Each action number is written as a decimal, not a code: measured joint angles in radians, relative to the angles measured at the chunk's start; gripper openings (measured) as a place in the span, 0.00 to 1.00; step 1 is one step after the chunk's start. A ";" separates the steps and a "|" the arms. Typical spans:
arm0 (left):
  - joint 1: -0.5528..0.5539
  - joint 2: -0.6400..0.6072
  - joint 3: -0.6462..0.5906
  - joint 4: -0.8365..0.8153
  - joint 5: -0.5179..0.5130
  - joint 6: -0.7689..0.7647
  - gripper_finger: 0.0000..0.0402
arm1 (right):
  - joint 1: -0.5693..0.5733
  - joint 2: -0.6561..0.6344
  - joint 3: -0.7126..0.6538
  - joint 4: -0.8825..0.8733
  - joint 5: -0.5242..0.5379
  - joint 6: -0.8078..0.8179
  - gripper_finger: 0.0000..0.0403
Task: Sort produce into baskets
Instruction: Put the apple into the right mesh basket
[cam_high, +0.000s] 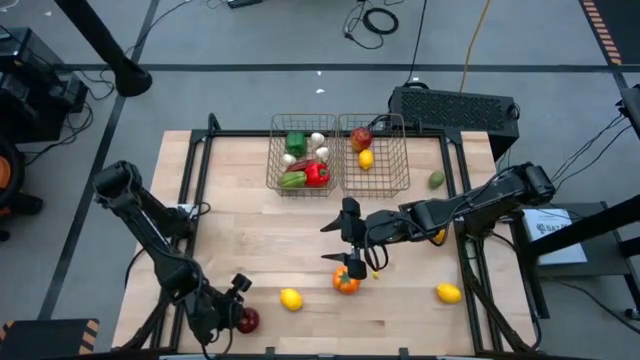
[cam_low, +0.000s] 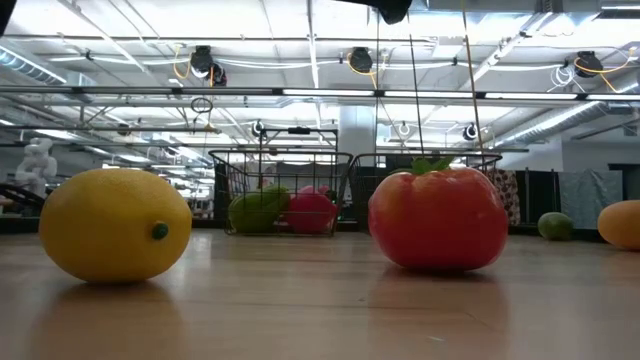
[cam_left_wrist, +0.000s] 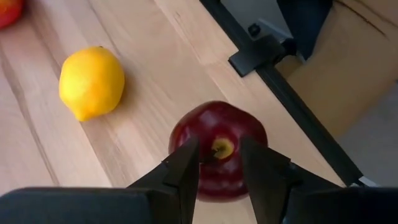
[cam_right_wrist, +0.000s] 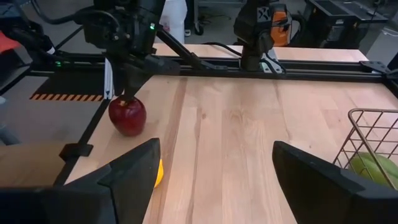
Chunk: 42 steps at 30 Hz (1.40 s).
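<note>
The left gripper (cam_left_wrist: 219, 165) stands directly over the red apple (cam_left_wrist: 217, 149) at the lower left of the high view, near the counter (cam_high: 250, 230) edge — fingers narrowed above the stem, not pinching it. The right gripper (cam_high: 350, 245), spread wide, hangs at centre, well apart — the left arm is nearer.

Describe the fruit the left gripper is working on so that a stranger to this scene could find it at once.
Go to the wooden table's near left corner, where the left gripper reaches down. The dark red apple sits just below its fingertips, close to the black edge rail. Its nearest neighbour is a yellow lemon; the apple alone is deep red with a stem dimple.
</note>
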 joint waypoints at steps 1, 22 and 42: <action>0.000 0.003 0.000 0.000 0.000 0.002 0.30 | 0.000 0.000 0.000 0.000 0.000 0.000 0.75; 0.002 0.011 0.000 -0.014 -0.015 -0.026 0.30 | 0.000 0.000 0.000 -0.001 0.000 -0.008 0.75; 0.002 0.016 0.000 -0.016 -0.022 -0.054 0.30 | 0.000 0.000 0.000 -0.001 0.000 -0.009 0.75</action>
